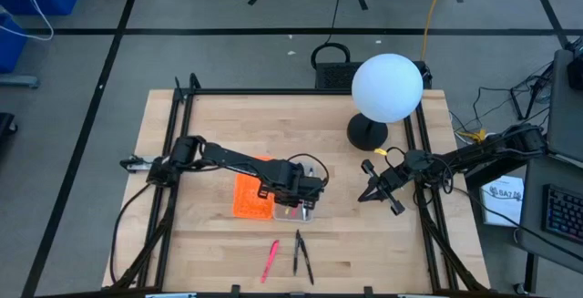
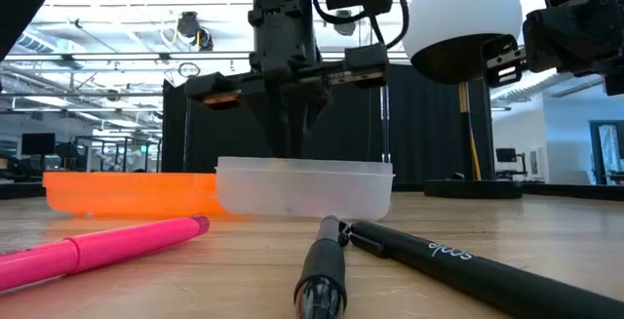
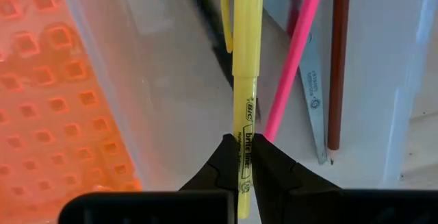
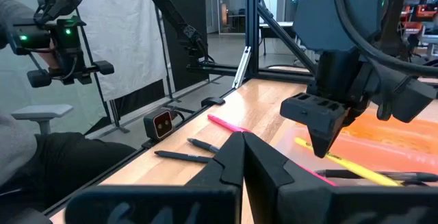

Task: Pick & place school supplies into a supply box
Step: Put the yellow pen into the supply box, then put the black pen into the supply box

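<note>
Over the supply box (image 2: pixel 304 188), left end effector (image 3: pixel 245 166) grips yellow pen (image 3: pixel 246 66).

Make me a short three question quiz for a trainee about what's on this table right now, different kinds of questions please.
1. True or false: the left gripper is shut on the yellow highlighter over the clear supply box.
2. Which lies outside the box on the table? A) pink pen B) scissors C) brown pencil
3. Fill in: the orange tray sits right ____ the box.

Key:
1. True.
2. A; two black pens lie near it.
3. Beside. The right gripper waits apart, shut and empty.
</note>
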`<state>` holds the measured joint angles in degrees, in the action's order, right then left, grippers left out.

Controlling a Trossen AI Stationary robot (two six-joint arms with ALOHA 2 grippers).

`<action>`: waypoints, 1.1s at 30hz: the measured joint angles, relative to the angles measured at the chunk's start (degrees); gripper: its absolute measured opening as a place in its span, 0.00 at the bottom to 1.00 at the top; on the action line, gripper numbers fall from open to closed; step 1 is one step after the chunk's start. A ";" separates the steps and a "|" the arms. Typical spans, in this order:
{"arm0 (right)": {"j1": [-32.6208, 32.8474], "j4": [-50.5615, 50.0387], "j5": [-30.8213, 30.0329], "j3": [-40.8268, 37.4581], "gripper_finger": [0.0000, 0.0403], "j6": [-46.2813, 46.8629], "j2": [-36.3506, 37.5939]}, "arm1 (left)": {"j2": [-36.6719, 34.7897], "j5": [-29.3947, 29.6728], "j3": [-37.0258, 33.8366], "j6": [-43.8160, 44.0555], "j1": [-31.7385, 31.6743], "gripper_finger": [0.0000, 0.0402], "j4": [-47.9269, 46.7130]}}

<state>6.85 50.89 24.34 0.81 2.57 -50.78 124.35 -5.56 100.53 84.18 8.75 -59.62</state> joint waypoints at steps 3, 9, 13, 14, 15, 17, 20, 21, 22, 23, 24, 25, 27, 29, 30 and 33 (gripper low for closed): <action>0.00 -0.07 0.00 -0.01 0.00 0.00 -0.01 | 0.49 -0.47 0.02 0.17 0.00 0.06 0.77; 0.00 -0.10 0.00 0.00 0.00 0.00 -0.01 | 0.56 0.46 0.02 0.00 0.33 0.14 2.99; 0.00 -0.17 0.00 0.00 0.00 0.45 -0.01 | 0.56 0.59 0.02 -0.58 0.33 0.28 3.00; 0.00 -0.19 0.00 -0.02 0.00 0.65 -0.01 | 0.56 0.33 0.02 -0.91 0.33 0.31 3.05; 0.00 -0.26 0.00 -0.01 0.00 0.83 -0.01 | 0.56 0.16 0.02 -1.27 0.33 0.34 3.21; 0.00 -0.59 0.00 -0.01 0.00 1.24 -0.01 | 0.36 0.13 0.02 -3.14 0.33 0.38 3.43; 0.00 -1.82 0.00 0.01 0.00 1.29 0.01 | -1.23 0.14 0.02 -8.89 0.33 0.43 3.89; 0.00 -2.43 0.00 0.01 0.00 1.29 -0.01 | -2.29 0.64 0.02 -11.23 0.34 0.43 3.94; 0.00 -2.86 0.00 0.01 0.00 1.28 -0.01 | -3.50 1.91 0.02 -13.41 0.48 0.44 3.82; 0.00 -3.05 0.00 -0.01 0.00 1.23 -0.01 | -4.92 4.11 0.02 -15.33 0.78 0.44 3.58; 0.00 -3.22 0.00 -0.01 0.00 1.25 -0.01 | -6.81 7.52 0.02 -17.18 1.19 0.44 3.45; 0.00 -3.37 0.00 0.00 0.00 1.27 -0.01 | -8.97 11.48 0.02 -18.97 1.75 0.44 3.11; 0.00 -4.35 0.00 0.01 0.00 1.29 0.01 | -14.19 20.55 0.02 -22.44 3.15 0.42 1.32; 0.02 -6.39 0.02 0.01 0.00 1.64 0.01 | -20.25 30.25 0.02 -24.13 4.68 0.40 -2.47; 0.07 -7.72 0.00 -0.02 0.00 2.06 0.00 | -23.14 34.29 -0.28 -25.24 5.40 0.38 -3.65; 0.69 -10.08 -0.04 0.01 0.00 2.37 -0.01 | -32.40 42.91 -4.70 -30.83 7.26 0.32 -2.21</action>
<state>7.54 40.81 24.29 0.82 4.94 -50.78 91.94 37.35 95.83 53.35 16.01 -61.84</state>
